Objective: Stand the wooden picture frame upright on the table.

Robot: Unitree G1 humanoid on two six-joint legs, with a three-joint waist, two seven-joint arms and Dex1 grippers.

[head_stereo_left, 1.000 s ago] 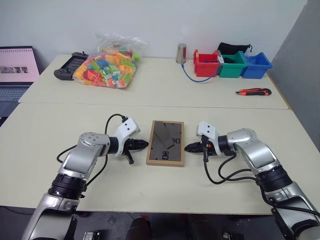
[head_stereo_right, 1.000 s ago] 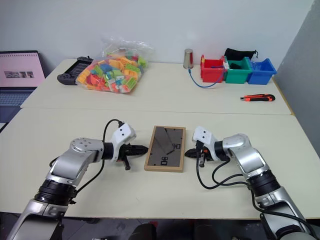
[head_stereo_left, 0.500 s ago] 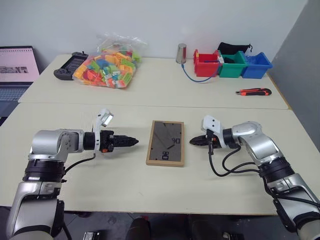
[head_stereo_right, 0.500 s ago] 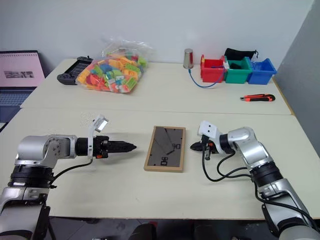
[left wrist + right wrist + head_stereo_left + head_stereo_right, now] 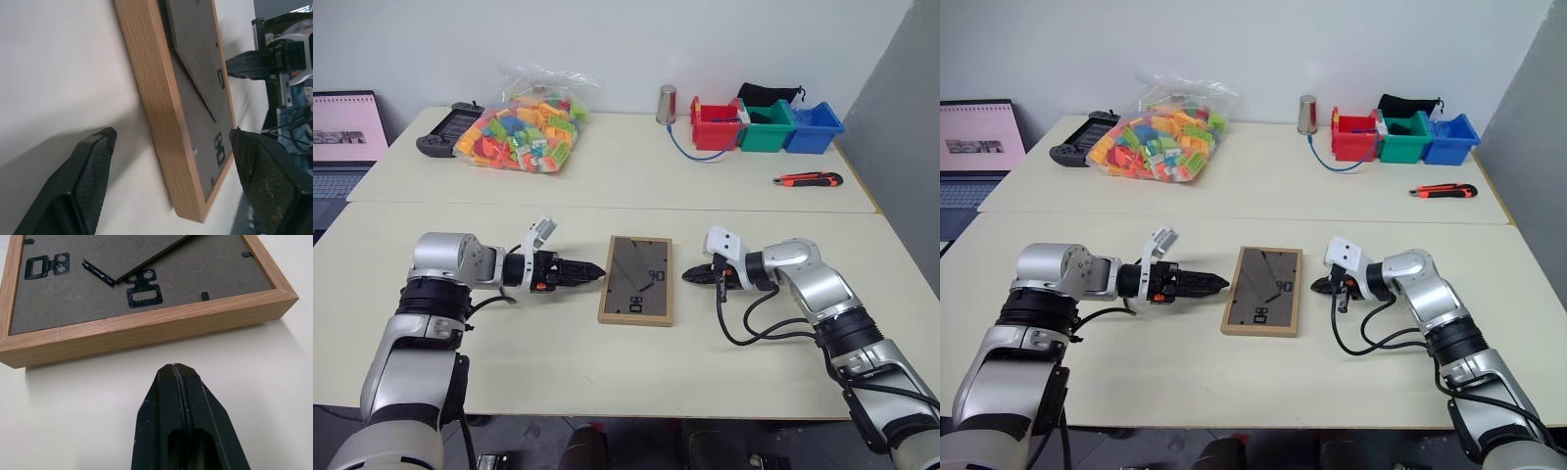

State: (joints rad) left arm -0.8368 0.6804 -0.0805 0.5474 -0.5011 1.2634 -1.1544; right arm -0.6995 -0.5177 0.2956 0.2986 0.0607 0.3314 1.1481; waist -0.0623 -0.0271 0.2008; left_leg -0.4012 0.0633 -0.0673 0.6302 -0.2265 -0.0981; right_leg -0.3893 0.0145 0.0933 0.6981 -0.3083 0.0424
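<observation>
The wooden picture frame (image 5: 636,279) lies flat on the table (image 5: 509,343), dark back up, its stand flap (image 5: 146,254) slightly lifted. My left gripper (image 5: 594,271) points at the frame's left long side, tips just short of it. In the left wrist view its fingers (image 5: 80,193) stand open, the frame's wooden edge (image 5: 156,107) in the gap ahead of them. My right gripper (image 5: 691,277) points at the frame's right side, a short gap away. Its fingers (image 5: 173,396) are shut with nothing between them.
On the far half of the table: a bag of coloured blocks (image 5: 521,125), a game controller (image 5: 448,127), a metal cup (image 5: 668,104), red, green and blue bins (image 5: 766,127), and a utility knife (image 5: 810,180). A laptop (image 5: 347,137) stands at far left.
My left arm swung its elbow outward, its wrist rolled and its fingers opened; the tip is back near the frame's left side. The right gripper shifted slightly and stayed shut. The frame has not moved.
</observation>
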